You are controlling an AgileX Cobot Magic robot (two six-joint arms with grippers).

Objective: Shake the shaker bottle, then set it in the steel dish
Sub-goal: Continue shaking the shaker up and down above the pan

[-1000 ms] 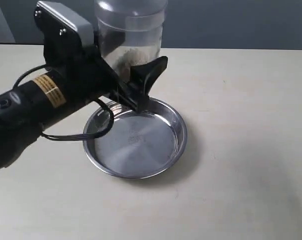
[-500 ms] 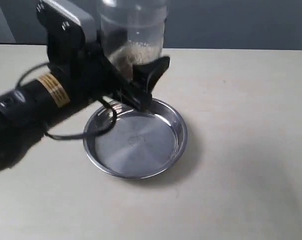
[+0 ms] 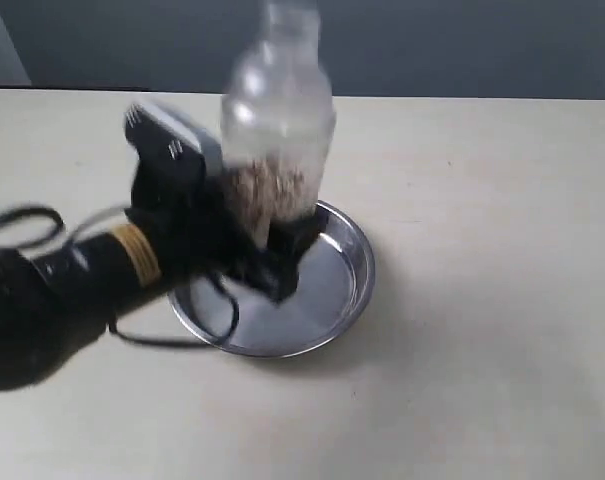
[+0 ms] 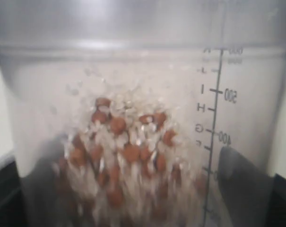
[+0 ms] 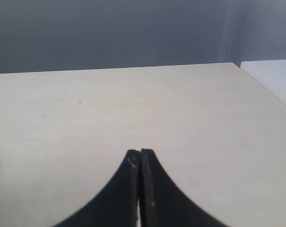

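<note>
The shaker bottle (image 3: 278, 130) is upright and motion-blurred above the steel dish (image 3: 344, 283), brown and white grains piled in its lower part. My left gripper (image 3: 272, 235) is shut on the bottle's base, reaching in from the left over the dish's near-left rim. In the left wrist view the bottle (image 4: 143, 142) fills the picture, with a printed scale on its wall and dark fingers (image 4: 239, 184) at its sides. My right gripper (image 5: 140, 152) is shut on nothing, above bare tabletop; it does not show in the exterior view.
A pale beige table (image 3: 482, 350) carries the dish, with a dark grey wall behind. In the right wrist view the table's edge (image 5: 263, 82) runs beside a lighter surface. A black cable (image 3: 172, 340) loops under the left arm.
The left gripper has dropped with the bottle, so the bottle's cap has come into the exterior view, and the arm has barely moved sideways. The grains have been tossed about.
</note>
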